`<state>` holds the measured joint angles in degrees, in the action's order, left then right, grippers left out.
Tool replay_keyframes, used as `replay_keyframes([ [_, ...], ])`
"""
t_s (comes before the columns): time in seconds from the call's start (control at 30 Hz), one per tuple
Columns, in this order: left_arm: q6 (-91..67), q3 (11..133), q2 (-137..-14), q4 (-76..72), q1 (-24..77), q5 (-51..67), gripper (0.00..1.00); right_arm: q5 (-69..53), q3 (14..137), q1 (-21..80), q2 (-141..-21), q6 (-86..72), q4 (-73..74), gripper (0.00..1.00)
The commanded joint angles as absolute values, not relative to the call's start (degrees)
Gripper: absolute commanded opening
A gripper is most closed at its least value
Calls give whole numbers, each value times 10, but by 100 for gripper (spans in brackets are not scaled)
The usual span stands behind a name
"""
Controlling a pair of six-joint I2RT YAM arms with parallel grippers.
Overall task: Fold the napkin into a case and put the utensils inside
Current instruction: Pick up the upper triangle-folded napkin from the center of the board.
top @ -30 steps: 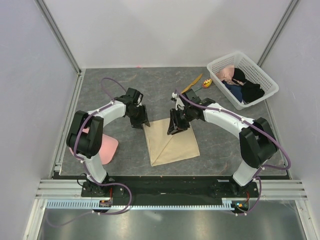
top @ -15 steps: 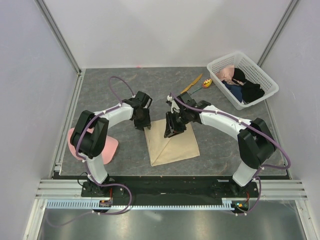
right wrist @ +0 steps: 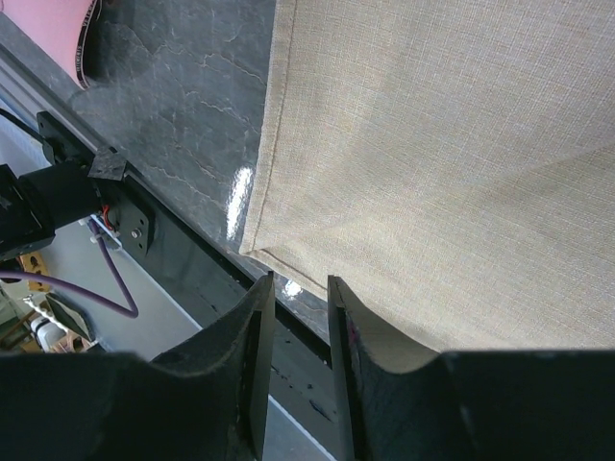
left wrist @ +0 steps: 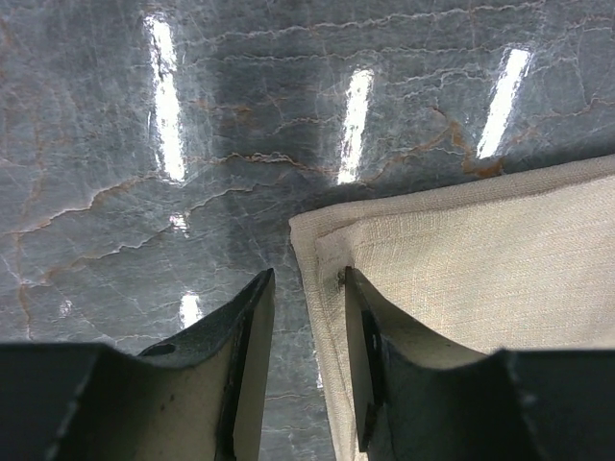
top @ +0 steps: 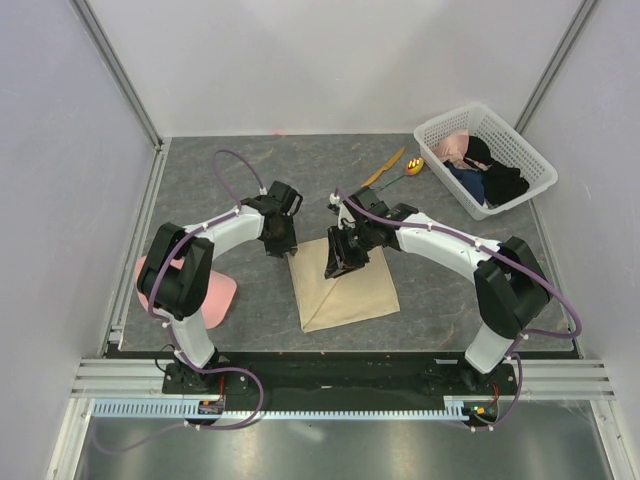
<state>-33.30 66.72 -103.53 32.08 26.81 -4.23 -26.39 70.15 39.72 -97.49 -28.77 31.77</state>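
The beige napkin (top: pixel 345 288) lies folded flat on the grey table, with a diagonal crease. My left gripper (top: pixel 281 244) is low at its far left corner. In the left wrist view the open gripper (left wrist: pixel 307 275) straddles the napkin's (left wrist: pixel 480 259) left hem, with a gap on each side. My right gripper (top: pixel 340 262) hovers over the napkin's far middle. In the right wrist view this gripper (right wrist: pixel 296 284) is slightly apart and empty above the cloth (right wrist: pixel 432 144). The orange knife (top: pixel 384 167) and the spoon (top: pixel 412 167) lie at the back, apart from both grippers.
A white basket (top: pixel 520 143) with dark and pink clothes stands at the back right. A pink cap (top: pixel 210 292) lies near the left arm's base and shows in the right wrist view (right wrist: pixel 67 38). The black front rail (right wrist: pixel 144 226) runs just beyond the napkin's near edge.
My right gripper has moved a little left and toward me over the napkin. My left gripper has shifted slightly and settled at the napkin's far left corner. The napkin has not moved.
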Motion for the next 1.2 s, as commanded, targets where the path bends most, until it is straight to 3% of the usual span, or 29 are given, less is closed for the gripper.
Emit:
replay_keyframes([
  [0.0,-354,669,-1043,312,269,-36,42,-251,694,402,-967,-294,307,36],
  [0.37,-387,647,-1079,303,293,-58,39,-178,718,447,-990,-311,316,37],
  [0.6,-422,608,-1067,270,293,-26,13,-15,708,544,-983,-345,287,46],
  [0.77,-428,596,-1055,262,293,-9,8,21,698,591,-991,-359,250,50],
  [0.8,-429,594,-1052,262,293,-8,2,24,700,605,-996,-359,246,50],
  [1.17,-474,581,-1026,282,292,18,2,87,708,672,-1042,-368,249,46],
])
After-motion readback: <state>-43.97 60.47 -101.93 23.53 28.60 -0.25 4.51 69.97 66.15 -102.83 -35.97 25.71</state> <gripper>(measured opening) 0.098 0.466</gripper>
